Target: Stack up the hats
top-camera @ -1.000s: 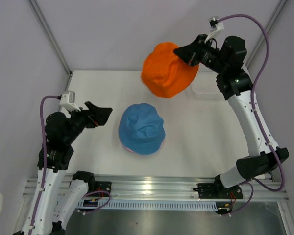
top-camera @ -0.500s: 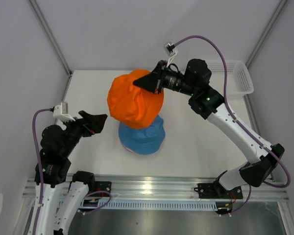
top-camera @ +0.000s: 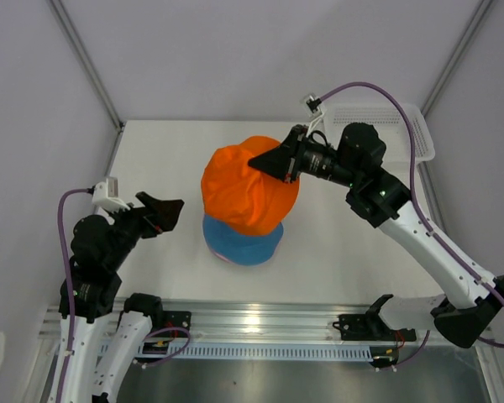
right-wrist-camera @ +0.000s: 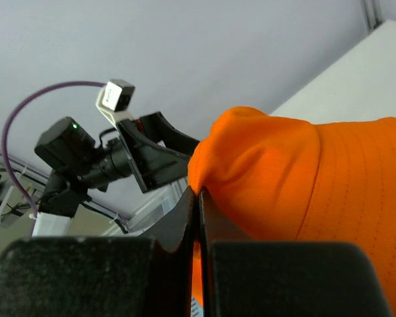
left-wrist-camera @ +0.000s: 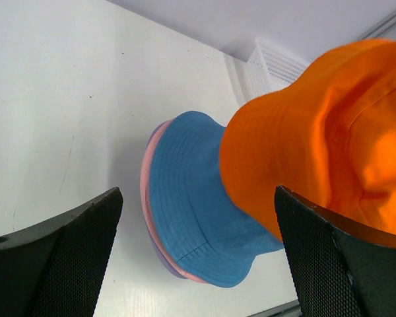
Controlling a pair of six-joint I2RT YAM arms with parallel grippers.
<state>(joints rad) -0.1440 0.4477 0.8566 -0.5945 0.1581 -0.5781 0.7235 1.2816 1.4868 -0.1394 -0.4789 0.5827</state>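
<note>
My right gripper [top-camera: 259,159] is shut on the crown of the orange hat [top-camera: 245,186] and holds it just above the blue hat [top-camera: 239,242]. In the right wrist view its jaws pinch a fold of the orange hat [right-wrist-camera: 303,178] at the gripper [right-wrist-camera: 198,193]. The blue hat [left-wrist-camera: 198,198] sits on a pink hat [left-wrist-camera: 146,191], with a lavender brim [left-wrist-camera: 160,254] under that. My left gripper [top-camera: 170,206] is open and empty, left of the stack; the stack shows between its fingers [left-wrist-camera: 66,257].
A white mesh basket [top-camera: 386,130] stands at the back right of the white table [top-camera: 151,151]; it also shows in the left wrist view [left-wrist-camera: 267,66]. Grey walls close in the table on three sides.
My right gripper has carried the orange hat from the back right over the blue hat, then lowered it slightly rightward. The left arm has barely moved.
</note>
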